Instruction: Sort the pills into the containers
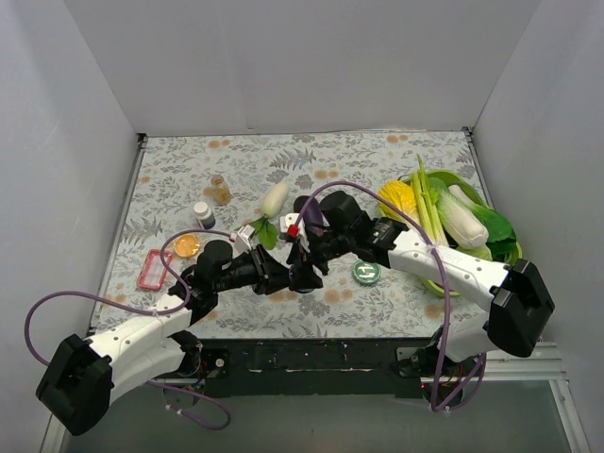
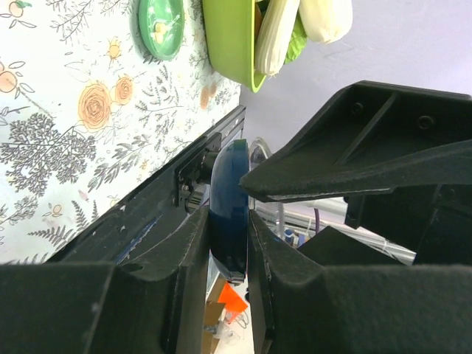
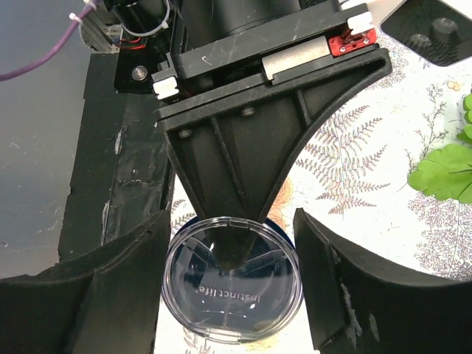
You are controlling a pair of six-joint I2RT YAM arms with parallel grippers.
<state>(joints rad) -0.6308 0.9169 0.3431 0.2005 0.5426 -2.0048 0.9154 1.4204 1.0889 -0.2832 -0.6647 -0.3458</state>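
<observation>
My left gripper is shut on the round silvery-blue tin. It shows edge-on there, pinched across its flat faces. In the right wrist view the tin shows its clear lid, with one left finger lying across its top. My right gripper is part open around the tin's rim. In the top view both grippers, left and right, meet near the table's front middle. The green-topped tin lies just to the right and also shows in the left wrist view. The amber bottle stands at the back left.
A lime-green tray of vegetables fills the right side, and its rim shows in the left wrist view. A small white-capped bottle, an orange round dish and a pink case sit left. A white radish lies behind.
</observation>
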